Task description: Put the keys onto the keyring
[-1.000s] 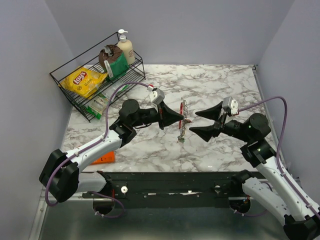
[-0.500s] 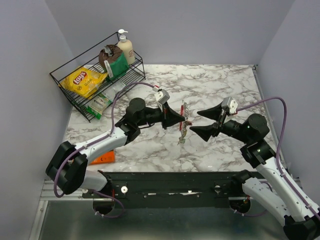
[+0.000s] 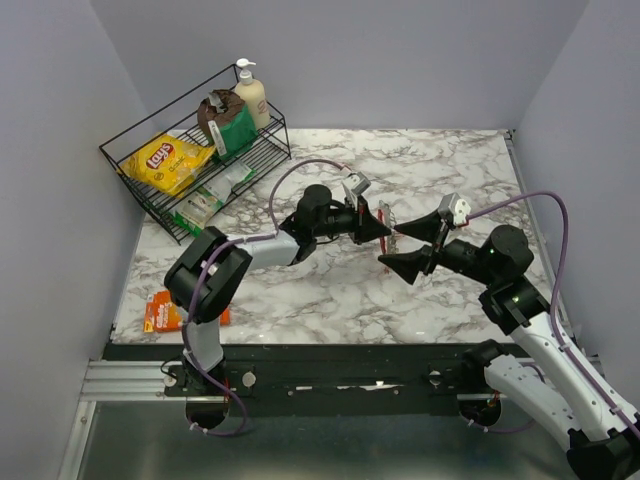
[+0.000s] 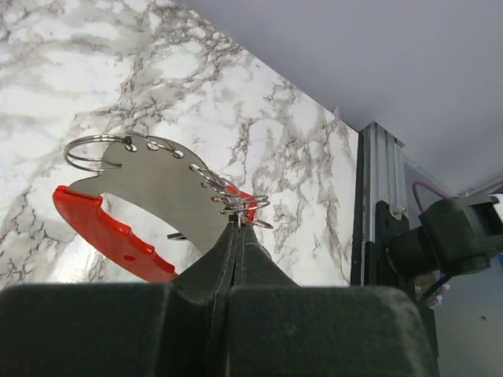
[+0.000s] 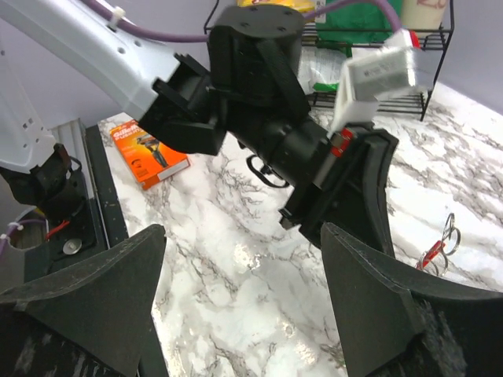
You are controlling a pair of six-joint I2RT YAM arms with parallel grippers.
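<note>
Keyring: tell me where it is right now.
In the top view, the keyring is pinched in the left gripper near the middle of the table, directly facing the open right gripper.

My closed left jaws cover the lower edge of the keyring (image 4: 157, 188); from above it's too small to make out.

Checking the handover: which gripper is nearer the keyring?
Left. The left gripper is shut on the silvery edge of the keyring, gripping it directly. The right gripper hangs open, facing it from close by.
</note>
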